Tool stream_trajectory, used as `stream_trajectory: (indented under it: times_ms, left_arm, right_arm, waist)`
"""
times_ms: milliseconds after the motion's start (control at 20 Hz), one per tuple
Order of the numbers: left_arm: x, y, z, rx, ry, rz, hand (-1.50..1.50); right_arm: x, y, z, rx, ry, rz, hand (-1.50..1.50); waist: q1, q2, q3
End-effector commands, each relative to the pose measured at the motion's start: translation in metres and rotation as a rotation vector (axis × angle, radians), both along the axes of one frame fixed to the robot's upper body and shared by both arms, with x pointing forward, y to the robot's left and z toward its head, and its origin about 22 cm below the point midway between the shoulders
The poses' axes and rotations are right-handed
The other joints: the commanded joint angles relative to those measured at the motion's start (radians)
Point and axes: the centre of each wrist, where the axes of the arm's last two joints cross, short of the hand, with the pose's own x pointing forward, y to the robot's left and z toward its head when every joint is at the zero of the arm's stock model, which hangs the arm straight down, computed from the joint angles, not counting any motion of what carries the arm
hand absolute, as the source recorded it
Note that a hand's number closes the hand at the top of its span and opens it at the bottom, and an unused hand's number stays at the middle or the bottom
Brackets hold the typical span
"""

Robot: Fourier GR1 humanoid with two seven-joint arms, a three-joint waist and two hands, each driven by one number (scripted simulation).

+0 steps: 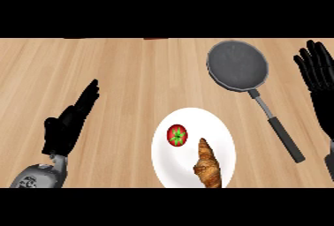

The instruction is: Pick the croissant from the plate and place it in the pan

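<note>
Two hands are mine, and both hold nothing.

Looking down from my head, I see my left hand low on the left side. Its fingers are straight and close together, pointing up and a bit to the right. The hand is open. It does not touch any of the things on the counter, and it sits well apart from the plate. A bit of my grey forearm shows under it at the bottom edge.

My right hand is at the far right edge, near the top. Its fingers are spread and point up. It is open too. It stays near the pan but does not touch it.

The croissant is still on the white plate, on the right side of it, low in the view. It lies long ways, with one thin end pointing up. A red tomato with a green top sits on the plate too, just beside the croissant, up and to the left of it.

The grey pan is up and to the right of the plate, well apart from it. Nothing lies in the pan. Its dark handle runs down and to the right, past the plate's right side.
</note>
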Motion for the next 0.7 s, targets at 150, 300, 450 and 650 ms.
stream_trajectory:
  times_ms: [150,300,450,650]
  left_arm:
    - [-0.018,0.006,-0.047,-0.205,0.183,0.256,0.00]
    - [-0.033,0.006,-0.067,-0.322,0.260,0.344,0.00]
    - [-0.040,0.025,-0.070,-0.339,0.252,0.433,0.00]
    - [-0.045,0.025,-0.079,-0.346,0.263,0.457,0.00]
  right_arm:
    - [-0.040,0.048,-0.058,0.076,0.240,-0.098,1.50]
    - [-0.064,0.049,-0.081,-0.275,0.323,-0.026,1.50]
    - [-0.088,0.055,-0.093,-0.261,0.143,-0.324,-1.50]
    - [-0.134,0.101,-0.117,-0.274,0.110,-0.389,-1.50]
  waist:
    - [0.032,-0.021,-0.031]
    - [0.054,-0.024,-0.041]
    - [-0.007,-0.044,-0.039]
    - [-0.023,-0.040,-0.037]
